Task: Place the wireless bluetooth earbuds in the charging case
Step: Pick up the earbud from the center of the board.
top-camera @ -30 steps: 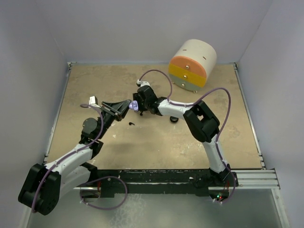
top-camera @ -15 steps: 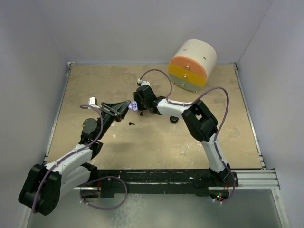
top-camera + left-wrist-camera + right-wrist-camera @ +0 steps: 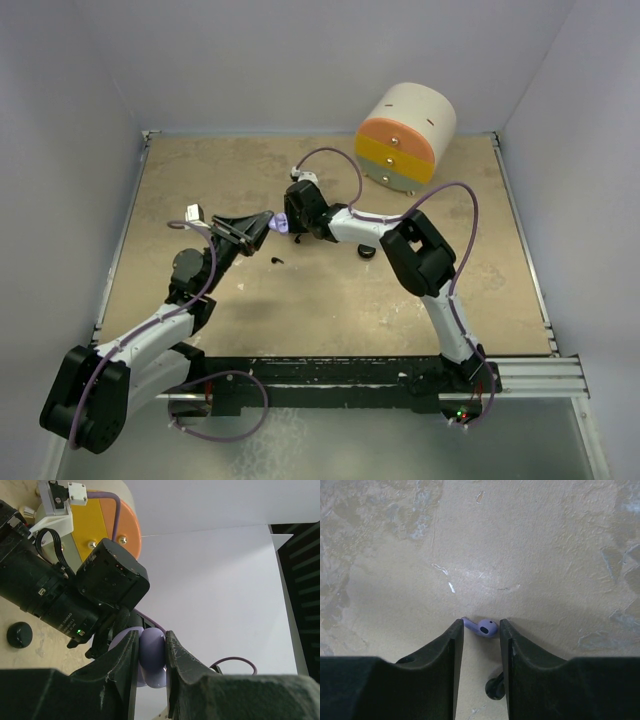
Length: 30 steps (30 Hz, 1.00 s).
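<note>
My left gripper (image 3: 268, 224) is shut on the lavender charging case (image 3: 283, 224) and holds it above the table; in the left wrist view the case (image 3: 151, 652) sits pinched between both fingers. My right gripper (image 3: 293, 222) hangs just right of the case, pointing down. In the right wrist view its jaws stand narrowly open around a lavender earbud (image 3: 482, 627) lying on the table, with a fingertip close beside each end; I cannot tell if they touch. A black earbud (image 3: 495, 689) lies nearer, partly hidden by the right finger, and shows as the black earbud (image 3: 277, 261) from above.
A black round puck (image 3: 367, 250) lies on the table under the right forearm, seen too as the black puck (image 3: 19, 634). A cylindrical drawer unit (image 3: 405, 138) with orange, yellow and grey fronts stands at the back right. Walls enclose the table.
The right gripper's jaws have narrowed around the lavender earbud, and the right arm's elbow has shifted slightly left. The left gripper and the case have stayed put.
</note>
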{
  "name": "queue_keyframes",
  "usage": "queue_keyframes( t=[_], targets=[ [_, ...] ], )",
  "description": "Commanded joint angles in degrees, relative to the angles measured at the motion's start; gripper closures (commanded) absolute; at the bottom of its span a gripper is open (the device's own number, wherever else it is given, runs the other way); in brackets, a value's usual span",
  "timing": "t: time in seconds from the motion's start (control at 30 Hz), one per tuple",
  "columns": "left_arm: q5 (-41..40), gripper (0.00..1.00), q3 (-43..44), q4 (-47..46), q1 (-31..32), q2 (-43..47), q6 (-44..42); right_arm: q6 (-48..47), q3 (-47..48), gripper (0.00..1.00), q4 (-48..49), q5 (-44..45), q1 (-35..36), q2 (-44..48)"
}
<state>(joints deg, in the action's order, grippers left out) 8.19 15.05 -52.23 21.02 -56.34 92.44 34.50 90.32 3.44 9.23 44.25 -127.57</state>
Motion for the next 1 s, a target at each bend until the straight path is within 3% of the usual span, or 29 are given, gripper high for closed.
queue_keyframes(
  t=[0.0, 0.53, 0.97],
  targets=[
    [0.8, 1.0, -0.7, -3.7, -0.4, 0.5, 0.5, 1.3, 1.8, 0.65, -1.7, 2.3, 0.2, -1.1],
    [0.7, 1.0, -1.0, -4.3, -0.5, 0.0, 0.8, 1.6, 0.1, 0.79, -2.2, 4.9, 0.3, 0.3],
    [0.9, 1.0, 1.2, -4.2, -0.5, -4.1, -0.6, -1.3, -8.3, 0.84, 0.4, 10.8, -0.1, 11.8]
  ],
)
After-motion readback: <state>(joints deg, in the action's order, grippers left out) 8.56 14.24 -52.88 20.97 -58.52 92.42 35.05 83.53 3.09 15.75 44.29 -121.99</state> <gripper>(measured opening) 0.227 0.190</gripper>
